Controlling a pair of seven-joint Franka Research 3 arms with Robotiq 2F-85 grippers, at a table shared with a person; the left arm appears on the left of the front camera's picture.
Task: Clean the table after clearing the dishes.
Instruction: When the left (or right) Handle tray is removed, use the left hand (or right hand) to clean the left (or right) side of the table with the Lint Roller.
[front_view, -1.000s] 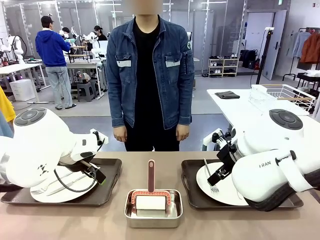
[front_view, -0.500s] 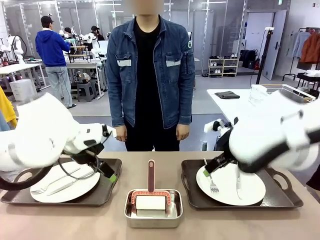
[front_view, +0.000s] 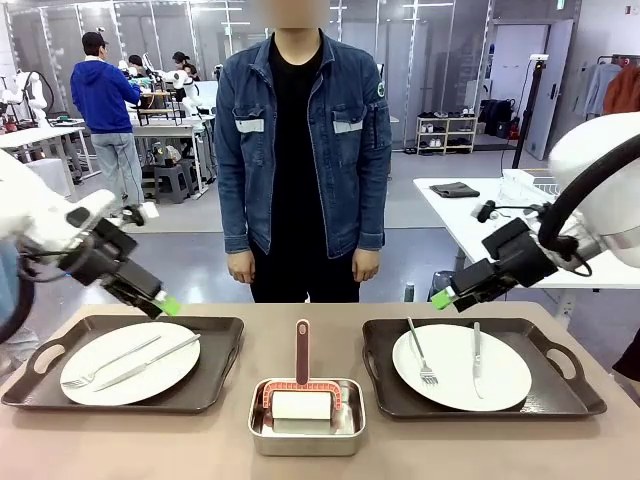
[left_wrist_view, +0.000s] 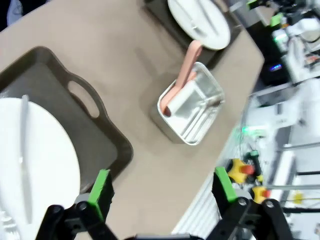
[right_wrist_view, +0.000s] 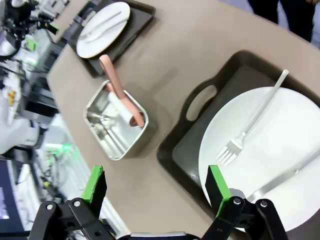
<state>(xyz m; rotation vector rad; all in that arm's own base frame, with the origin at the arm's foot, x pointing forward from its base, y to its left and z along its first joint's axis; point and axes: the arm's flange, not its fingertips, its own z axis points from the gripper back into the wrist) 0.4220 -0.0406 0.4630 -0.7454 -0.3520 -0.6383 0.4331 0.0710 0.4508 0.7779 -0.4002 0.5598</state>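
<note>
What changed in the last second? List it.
Both white arms rose from over the dark brown trays and swung outward; the left gripper and right gripper, open and empty, now hang clear above the beige table. Nothing was grasped. The round white plates, silver cutlery and square steel pan stayed put.

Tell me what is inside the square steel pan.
A white roller lies in the pan, its reddish handle sticking out over the far rim. The pan's floor beneath it is hidden.

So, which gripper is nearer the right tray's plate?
Right. The right gripper hovers above that plate, at its near side; the left gripper hangs over the other tray, past the pan.
</note>
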